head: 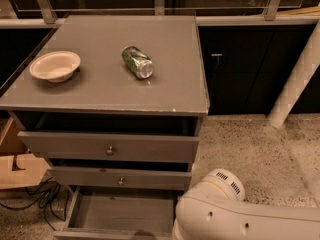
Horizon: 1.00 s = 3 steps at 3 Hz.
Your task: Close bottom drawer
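Plainly, the job is not done: the bottom drawer point(122, 211) stands pulled far out of the cabinet, its bare floor showing and its front panel right at the lower edge of the view. The tool is out of sight (below the frame or behind the bulky white arm point(240, 219) at lower right), and it is shut, but I cannot tell whether it is holding anything thin, nor whether it touches the drawer front.

The main risk, as I judge it, is a push that lands off centre. The arm sits towards the drawer's right side, and force applied there could skew the drawer on its runners and jam it partway in. A second risk is the arm's casing catching the middle drawer point(120, 178) or the top drawer point(110, 146), both of which look slightly ajar, and shoving them as well. A hard slam could also jolt the whole cabinet. The green can point(137, 61) lies on its side on the desk point(100, 91) and might roll; the pale bowl point(55, 65), well apart from it on the left, looks steadier.

The desk is a flat grey top, scuffed along its front edge. The floor point(250, 144) is speckled stone. Dark cables point(35, 201) trail just beside the cabinet's lower left, near a tan box point(17, 169). A white slanted post point(295, 84) stands to the right, with dark cupboards point(240, 64) behind.
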Available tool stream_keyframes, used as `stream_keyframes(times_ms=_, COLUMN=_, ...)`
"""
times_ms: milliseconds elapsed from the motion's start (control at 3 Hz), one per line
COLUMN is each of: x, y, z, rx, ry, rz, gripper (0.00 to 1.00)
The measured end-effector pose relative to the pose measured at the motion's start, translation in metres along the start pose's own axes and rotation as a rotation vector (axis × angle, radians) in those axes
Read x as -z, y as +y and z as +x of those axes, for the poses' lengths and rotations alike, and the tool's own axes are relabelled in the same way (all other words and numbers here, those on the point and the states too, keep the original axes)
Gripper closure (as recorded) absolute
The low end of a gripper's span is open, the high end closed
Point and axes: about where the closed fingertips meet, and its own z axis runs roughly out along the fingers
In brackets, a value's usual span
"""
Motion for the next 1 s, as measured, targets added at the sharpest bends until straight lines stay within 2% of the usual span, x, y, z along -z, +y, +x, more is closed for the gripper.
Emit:
stream_keyframes(times_ms=333, x=-0.068, y=0.002, z=0.023, rx=-0.027, ry=0.043, rz=-0.051, gripper=1.00)
stream_keyframes(times_ms=667, x=-0.089, y=0.001, z=0.028, rx=-0.084, ry=0.058, rz=-0.065, gripper=1.00)
stream_keyframes(times_ms=1000, x=-0.086, y=0.001, z=0.027, rx=-0.093, ry=0.056, rz=-0.059, gripper=1.00)
